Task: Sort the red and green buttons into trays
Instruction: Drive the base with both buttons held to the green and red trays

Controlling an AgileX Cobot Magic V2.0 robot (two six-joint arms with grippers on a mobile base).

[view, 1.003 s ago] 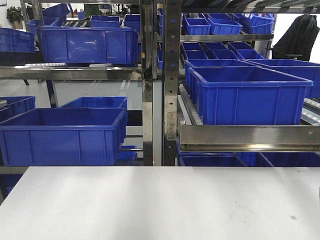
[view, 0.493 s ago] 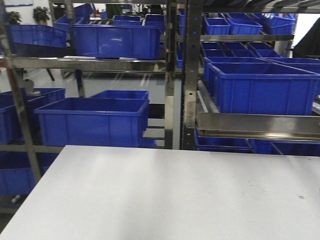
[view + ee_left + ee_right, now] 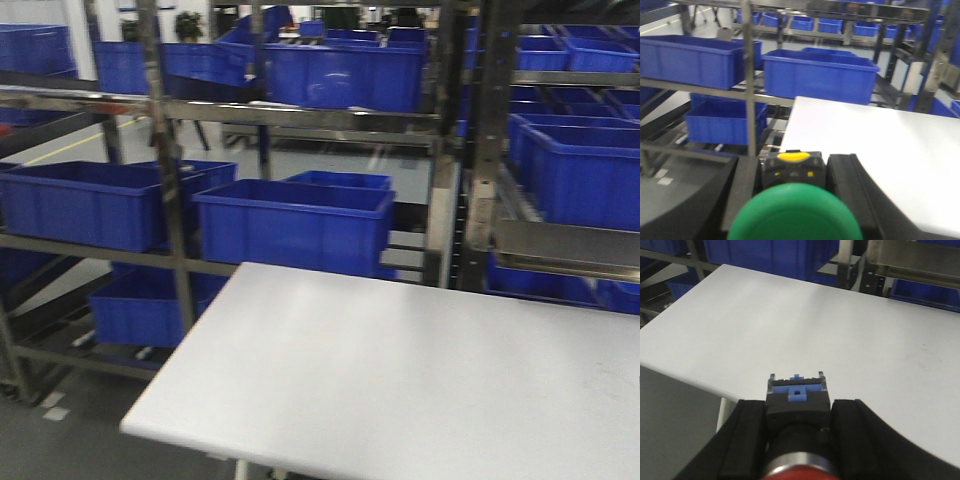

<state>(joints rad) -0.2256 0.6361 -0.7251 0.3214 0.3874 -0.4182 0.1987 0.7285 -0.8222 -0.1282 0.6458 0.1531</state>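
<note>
1. The left gripper (image 3: 795, 169) is squeezed shut on a green button (image 3: 795, 212). The button sits between its two black fingers (image 3: 847, 175), with the shiny green cap at the near end.
2. The right gripper (image 3: 797, 407) is squeezed shut on a red button (image 3: 797, 432). This button has a little blue bit at its far tip.
3. The red button hangs over the near edge of the white table (image 3: 400, 370).
4. Behind the table, a big blue crate (image 3: 290, 225) sits on a shiny metal rack (image 3: 165, 160). More blue crates fill the shelves farther back.

L hand (image 3: 794, 159) grips green-cap btn (image 3: 795, 212); R hand (image 3: 798, 402) grips red-cap btn (image 3: 797, 432) w/ dark body.
</note>
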